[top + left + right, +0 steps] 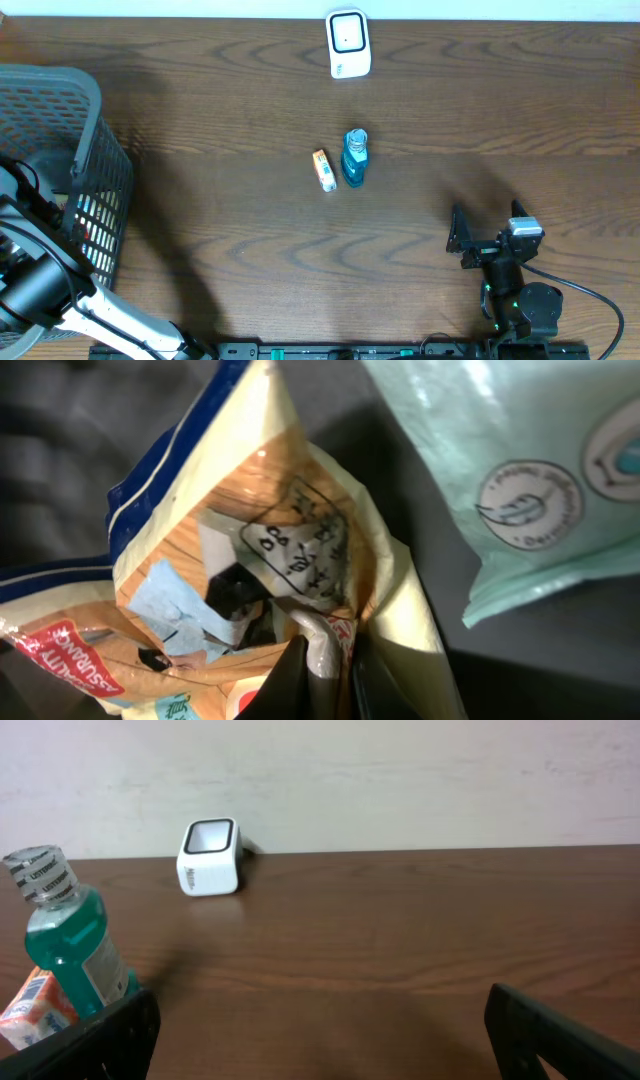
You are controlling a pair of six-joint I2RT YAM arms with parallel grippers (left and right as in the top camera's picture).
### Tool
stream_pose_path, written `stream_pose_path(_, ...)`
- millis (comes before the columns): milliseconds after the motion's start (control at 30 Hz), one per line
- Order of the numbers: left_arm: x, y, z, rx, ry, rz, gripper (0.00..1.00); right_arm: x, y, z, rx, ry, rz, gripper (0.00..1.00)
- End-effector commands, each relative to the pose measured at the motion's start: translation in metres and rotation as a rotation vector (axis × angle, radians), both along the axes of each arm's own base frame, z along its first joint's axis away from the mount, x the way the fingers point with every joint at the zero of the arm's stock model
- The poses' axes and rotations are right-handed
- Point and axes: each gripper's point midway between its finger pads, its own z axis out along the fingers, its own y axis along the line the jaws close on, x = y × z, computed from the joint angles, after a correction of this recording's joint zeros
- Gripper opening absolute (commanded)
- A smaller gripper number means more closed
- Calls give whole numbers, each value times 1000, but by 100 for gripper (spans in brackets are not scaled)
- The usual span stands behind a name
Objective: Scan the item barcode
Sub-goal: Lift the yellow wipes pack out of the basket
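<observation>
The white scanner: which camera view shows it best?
Overhead: the scanner stands whole, window toward the camera. The right wrist view shows it small, from the side. The left wrist view shows only the yellow packet that its fingers pinch and the pale green one beside it.

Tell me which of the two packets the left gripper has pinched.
The yellow bag with the blue edge: the left gripper is shut on its crumpled fold. The pale green packet with round emblems lies beside it, ungripped.

overhead, right wrist: shared scanner (348, 43)
</observation>
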Motion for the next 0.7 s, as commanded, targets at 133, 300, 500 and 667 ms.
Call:
stream_pose_path(133, 31, 6, 19, -3, -135, -197, 7, 0, 0, -1, -13, 3, 1, 99)
stream_pose_path(300, 42, 50, 108, 309, -211, -302, 7, 0, 0, -1, -13, 3, 0, 99)
stream_pose_path(500, 30, 58, 198, 577, -298, -315, 7, 0, 0, -1, -13, 3, 1, 99)
stream_pose_path(667, 28, 57, 244, 715, -402, -294, 7, 0, 0, -1, -13, 3, 1, 99)
